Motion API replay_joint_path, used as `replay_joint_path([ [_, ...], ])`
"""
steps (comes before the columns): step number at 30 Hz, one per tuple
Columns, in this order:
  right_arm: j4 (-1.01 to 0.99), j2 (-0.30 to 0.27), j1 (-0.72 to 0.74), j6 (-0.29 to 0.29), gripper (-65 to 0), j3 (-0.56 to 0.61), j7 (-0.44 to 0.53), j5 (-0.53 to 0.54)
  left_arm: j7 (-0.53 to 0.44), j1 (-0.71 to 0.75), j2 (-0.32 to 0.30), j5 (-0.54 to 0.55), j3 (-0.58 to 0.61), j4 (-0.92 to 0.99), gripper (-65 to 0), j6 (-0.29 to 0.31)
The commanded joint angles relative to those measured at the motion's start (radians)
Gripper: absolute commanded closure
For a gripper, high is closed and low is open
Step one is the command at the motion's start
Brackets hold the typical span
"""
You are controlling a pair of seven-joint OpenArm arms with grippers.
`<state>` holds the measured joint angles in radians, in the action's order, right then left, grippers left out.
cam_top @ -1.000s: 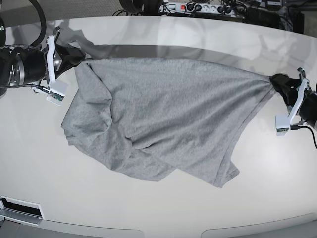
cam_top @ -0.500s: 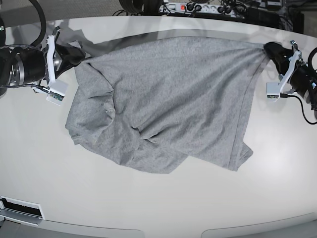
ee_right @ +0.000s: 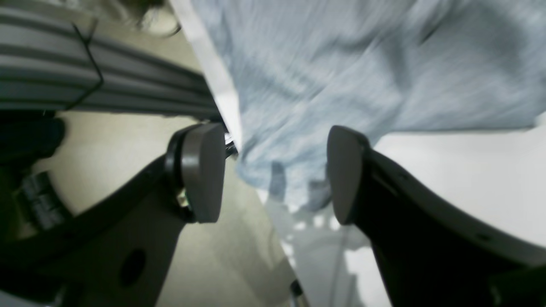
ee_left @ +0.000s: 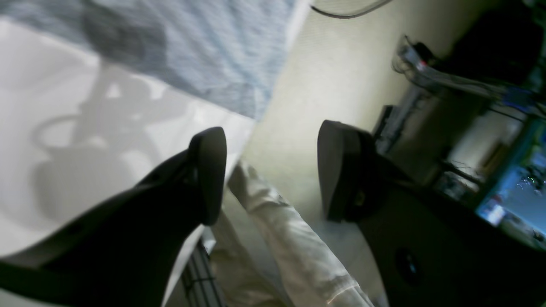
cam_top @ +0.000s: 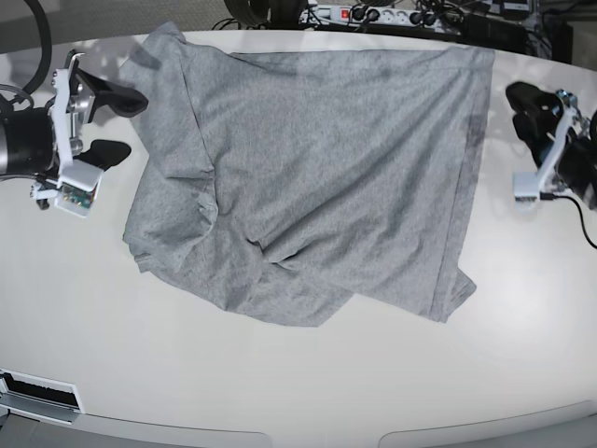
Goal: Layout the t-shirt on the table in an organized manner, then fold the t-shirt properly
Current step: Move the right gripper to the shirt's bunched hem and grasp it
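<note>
**A:** Both far corners are lying free now; a second ago each arm was pinching one, and the t-shirt (cam_top: pixel 308 177) is resting further back, its top hem at the far edge of the table (cam_top: pixel 280 383).

**B:** And the pincers?

**A:** The left gripper (ee_left: pixel 271 170) is standing partly open with nothing between its pads. The right gripper (ee_right: pixel 275 170) is likewise released, hovering beside the cloth.

**B:** What is worrying you?

**A:** The near half is lying bunched and folded over. Folding now would be trapping those creases, I judge.

**B:** Arm pose?

**A:** Both are hanging just outside the shirt's far corners, one at each side.
</note>
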<state>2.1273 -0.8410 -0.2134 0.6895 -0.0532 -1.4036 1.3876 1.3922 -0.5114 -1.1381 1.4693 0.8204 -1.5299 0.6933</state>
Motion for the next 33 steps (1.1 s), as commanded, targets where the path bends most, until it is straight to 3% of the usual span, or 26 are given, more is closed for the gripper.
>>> replay_joint_path([
  [1,0.005,-0.013,0.008,0.003,-39.2,-0.022,0.007,-0.001,0.004,-0.036,-0.023,0.014,-0.012,-0.006,-35.6,0.005],
  [4,0.002,0.060,0.007,-0.001,-39.2,-0.026,0.030,-0.125,0.004,-0.073,-0.023,0.014,-0.012,-0.006,-35.6,0.005],
  [9,-0.093,0.272,0.010,-0.072,-39.0,-0.025,0.217,-0.378,0.004,-0.085,-0.013,0.014,-0.013,-0.006,-35.6,0.005],
  [12,-0.183,0.393,0.031,-0.138,-39.0,-0.025,0.322,-0.517,-0.005,-0.085,-0.006,-0.096,-0.013,-0.006,-35.6,0.005],
  [17,-0.319,0.555,0.092,-0.125,-39.0,-0.025,0.330,-0.550,-0.068,-0.085,-0.006,-0.209,-0.013,-0.006,-35.6,-0.025],
  [20,-0.406,0.631,0.146,-0.139,-39.0,-0.025,0.331,-0.665,-0.068,-0.085,-0.001,-0.209,-0.027,-0.006,-35.6,-0.024],
  [24,-0.512,0.692,0.209,-0.141,-39.0,-0.025,0.334,-0.763,-0.069,-0.084,0.015,-0.208,-0.094,-0.006,-35.6,-0.025],
  [28,-0.561,0.711,0.224,-0.139,-38.3,-0.025,0.386,-0.828,-0.069,-0.079,0.023,-0.204,-0.164,-0.003,-35.6,-0.026],
  [33,-0.563,0.711,0.224,-0.113,-23.9,-0.025,0.403,-0.833,-0.069,-0.079,0.039,-0.193,-0.208,-0.003,-35.6,-0.026],
])
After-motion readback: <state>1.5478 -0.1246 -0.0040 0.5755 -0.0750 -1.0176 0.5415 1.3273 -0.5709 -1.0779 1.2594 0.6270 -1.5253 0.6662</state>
